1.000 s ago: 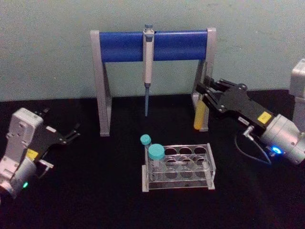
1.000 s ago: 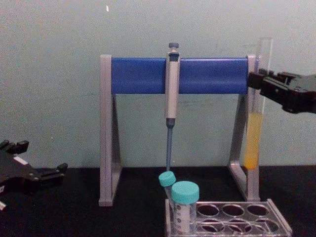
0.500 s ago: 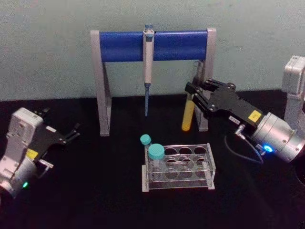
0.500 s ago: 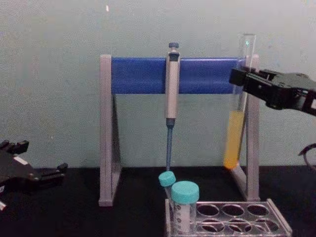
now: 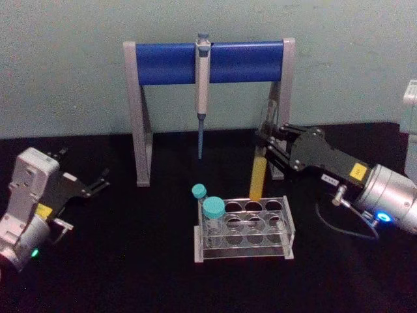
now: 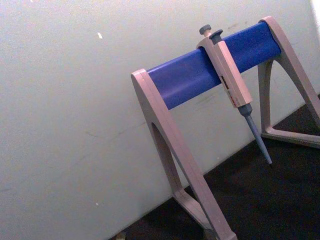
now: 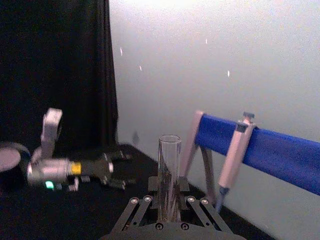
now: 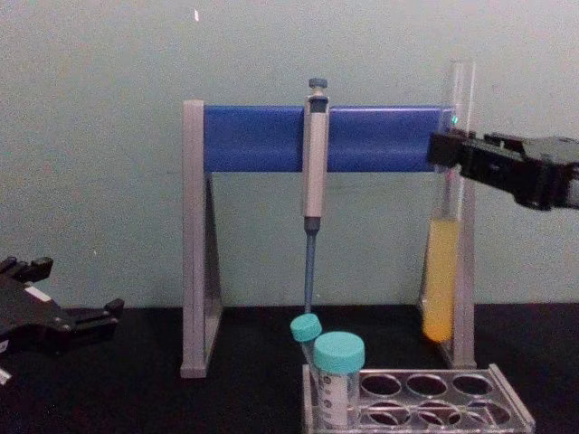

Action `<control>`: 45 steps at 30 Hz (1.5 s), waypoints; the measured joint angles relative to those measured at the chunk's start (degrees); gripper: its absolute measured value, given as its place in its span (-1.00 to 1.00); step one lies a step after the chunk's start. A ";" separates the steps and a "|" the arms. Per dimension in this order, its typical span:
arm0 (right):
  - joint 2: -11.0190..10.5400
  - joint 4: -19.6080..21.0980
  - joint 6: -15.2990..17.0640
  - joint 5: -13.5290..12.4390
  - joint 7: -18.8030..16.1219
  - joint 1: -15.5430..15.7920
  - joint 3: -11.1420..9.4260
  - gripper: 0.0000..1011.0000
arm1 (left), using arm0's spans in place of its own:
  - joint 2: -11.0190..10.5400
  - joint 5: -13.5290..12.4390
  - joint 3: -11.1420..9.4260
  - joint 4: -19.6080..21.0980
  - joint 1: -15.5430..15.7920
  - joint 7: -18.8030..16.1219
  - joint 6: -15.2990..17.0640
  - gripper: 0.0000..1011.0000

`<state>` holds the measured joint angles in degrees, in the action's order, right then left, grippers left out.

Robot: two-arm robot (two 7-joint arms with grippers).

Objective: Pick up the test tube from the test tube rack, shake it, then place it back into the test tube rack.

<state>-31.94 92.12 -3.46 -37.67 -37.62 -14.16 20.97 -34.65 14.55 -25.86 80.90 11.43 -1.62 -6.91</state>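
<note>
My right gripper is shut on the upper part of the test tube, a slim clear glass tube with yellow-orange liquid in its lower part. The tube hangs nearly upright, its round bottom just above the back row of the test tube rack, right of centre. In the chest view the right gripper grips the tube high over the clear rack. The right wrist view shows the tube's open top standing between the fingers. My left gripper rests open at the far left, low over the table.
Two teal-capped tubes stand in the rack's left end. Behind the rack rises the grey-and-blue pipette stand with a pipette hanging from it; its right leg is close behind the held tube. A black cloth covers the table.
The right gripper carried the tube from beside the stand's right leg leftward and forward, then over the rack. The tube tilted midway and is nearly upright now. The left arm stayed put.
</note>
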 joint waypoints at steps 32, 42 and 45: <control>3.78 -1.48 -0.81 2.03 4.14 -0.11 -2.58 -0.55 | 0.00 0.00 0.00 0.00 0.00 0.00 0.00 0.98; 1.00 0.19 3.75 -4.76 0.22 0.48 -1.86 -0.55 | 0.00 0.00 0.00 0.00 0.00 0.00 0.00 0.98; -0.94 1.78 5.22 -5.29 0.21 1.31 -1.72 -0.55 | 0.00 0.00 0.00 0.00 0.00 0.00 0.00 0.98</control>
<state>-32.89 93.90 1.76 -42.96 -37.41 -12.85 19.25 -34.65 14.55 -25.86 80.90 11.43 -1.62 -6.91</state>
